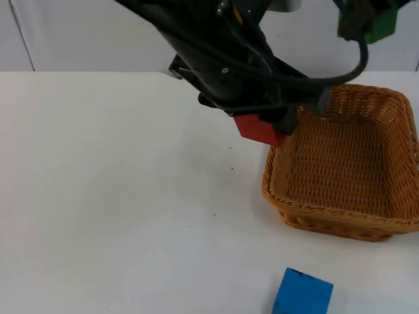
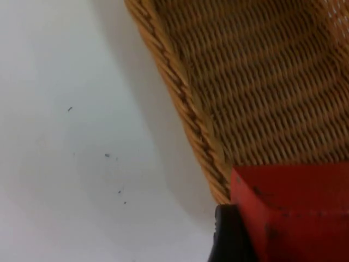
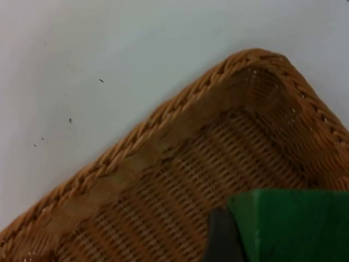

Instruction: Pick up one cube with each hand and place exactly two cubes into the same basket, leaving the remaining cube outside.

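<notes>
Cubes number three: a red cube (image 1: 259, 128) is grasped by the left end effector (image 1: 268, 127), held above the desk (image 1: 111, 196) just beside the near-left rim of the wicker basket (image 1: 340, 216); a green cube (image 1: 382, 25) is clenched in the right end effector (image 1: 366, 26), raised high over the basket's far side; a blue cube (image 1: 302, 294) lies on the desk in front of the basket, well apart from both arms. The wrist views show the red cube over the basket's woven rim and the green cube over its inside.
</notes>
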You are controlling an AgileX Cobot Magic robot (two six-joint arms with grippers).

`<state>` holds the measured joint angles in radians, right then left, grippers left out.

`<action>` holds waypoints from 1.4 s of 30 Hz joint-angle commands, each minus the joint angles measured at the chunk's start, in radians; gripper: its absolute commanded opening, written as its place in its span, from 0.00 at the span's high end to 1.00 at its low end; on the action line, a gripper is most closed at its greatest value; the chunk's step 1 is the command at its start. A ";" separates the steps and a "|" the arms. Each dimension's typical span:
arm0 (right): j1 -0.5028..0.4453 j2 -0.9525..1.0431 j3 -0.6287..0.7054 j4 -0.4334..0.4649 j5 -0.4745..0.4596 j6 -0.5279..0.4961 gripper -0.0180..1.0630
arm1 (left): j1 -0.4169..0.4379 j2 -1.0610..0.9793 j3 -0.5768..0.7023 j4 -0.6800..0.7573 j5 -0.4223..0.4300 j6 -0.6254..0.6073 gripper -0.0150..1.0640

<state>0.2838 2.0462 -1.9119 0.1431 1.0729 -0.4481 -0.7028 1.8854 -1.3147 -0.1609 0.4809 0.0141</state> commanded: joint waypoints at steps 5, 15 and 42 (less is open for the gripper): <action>-0.021 -0.065 0.170 -0.010 -0.139 -0.003 0.98 | -0.016 0.043 -0.057 -0.037 -0.015 0.047 0.99; -0.044 -0.061 0.249 -0.002 -0.293 -0.003 0.98 | -0.094 0.128 -0.139 -0.031 -0.020 0.116 0.99; -0.044 0.144 0.249 0.070 -0.494 -0.001 0.98 | -0.094 0.326 -0.177 -0.002 -0.298 0.139 0.99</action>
<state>0.2453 2.1741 -1.6651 0.2032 0.6040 -0.4481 -0.7939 2.1970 -1.4845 -0.1782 0.2058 0.1522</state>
